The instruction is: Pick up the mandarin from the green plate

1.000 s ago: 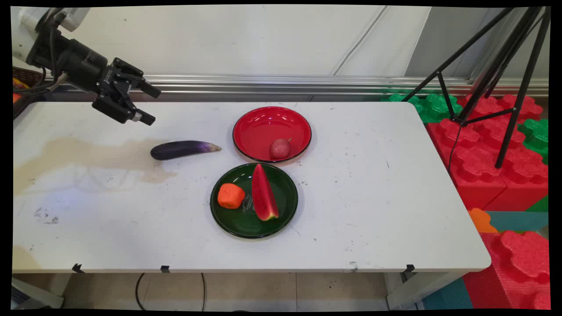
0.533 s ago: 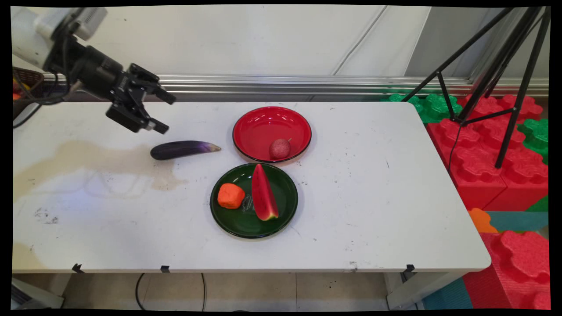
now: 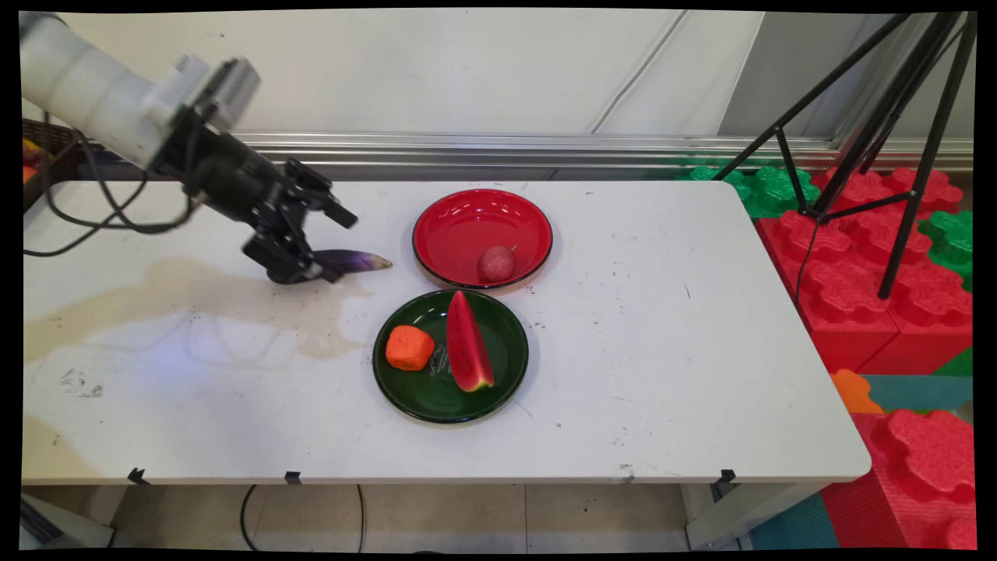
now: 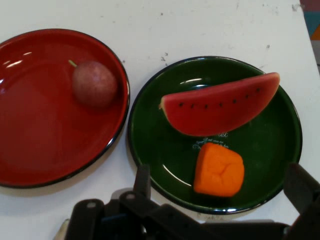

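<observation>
My black gripper point(image 3: 333, 245) hangs open well above the left part of a dark purple eggplant point(image 3: 360, 261), whose pale tip points right toward the red plate point(image 3: 459, 226). The gripper hides part of the eggplant, but they do not touch. In the hand view the gripper point(image 4: 220, 192) shows its two fingers point(image 4: 142, 181) spread wide with nothing between them. Beyond them lies a green plate point(image 4: 150, 150) with a watermelon slice point(image 4: 220, 107) and an orange lump point(image 4: 219, 170).
A reddish round fruit point(image 3: 496, 264) rests in the red plate point(image 4: 40, 145). The green plate point(image 3: 506, 366) sits in front of it with the watermelon slice point(image 3: 468, 344) and orange lump point(image 3: 409, 347). The arm's brownish shadow spreads at left. A tripod point(image 3: 880, 140) and foam blocks point(image 3: 872, 265) stand off the right end.
The arm has swung right and down from the table's back left. The gripper now sits over the eggplant and covers its left part. The fingers stay open.
</observation>
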`<action>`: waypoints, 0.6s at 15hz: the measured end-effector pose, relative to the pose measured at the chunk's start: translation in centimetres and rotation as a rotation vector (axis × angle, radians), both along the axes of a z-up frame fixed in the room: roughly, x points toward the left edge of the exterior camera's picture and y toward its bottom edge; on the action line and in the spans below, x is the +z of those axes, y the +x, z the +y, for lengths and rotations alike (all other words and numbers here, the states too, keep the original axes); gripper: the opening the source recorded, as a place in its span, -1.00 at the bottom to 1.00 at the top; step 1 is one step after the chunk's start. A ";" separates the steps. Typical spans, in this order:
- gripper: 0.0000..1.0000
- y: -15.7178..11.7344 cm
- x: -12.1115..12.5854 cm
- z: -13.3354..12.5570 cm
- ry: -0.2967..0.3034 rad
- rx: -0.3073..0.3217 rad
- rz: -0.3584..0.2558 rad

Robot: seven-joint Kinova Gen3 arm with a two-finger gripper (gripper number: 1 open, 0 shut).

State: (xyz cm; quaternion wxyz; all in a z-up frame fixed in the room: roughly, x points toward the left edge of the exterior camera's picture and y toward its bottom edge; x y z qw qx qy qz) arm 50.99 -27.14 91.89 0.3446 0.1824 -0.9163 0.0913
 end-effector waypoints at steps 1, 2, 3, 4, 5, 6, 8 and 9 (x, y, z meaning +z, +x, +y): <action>1.00 -0.7 -0.7 -0.3 0.002 -0.007 -0.007; 1.00 -1.0 -1.2 -0.4 0.003 -0.010 -0.013; 1.00 -1.6 -1.9 -0.7 0.005 -0.015 -0.022; 1.00 -2.3 -2.8 -1.0 0.010 -0.021 -0.034; 1.00 -2.6 -3.3 -1.1 0.013 -0.025 -0.041; 1.00 -3.1 -4.1 -1.4 0.018 -0.030 -0.050; 1.00 -4.0 -5.3 -1.7 0.027 -0.038 -0.064; 1.00 -4.3 -5.8 -1.9 0.031 -0.040 -0.070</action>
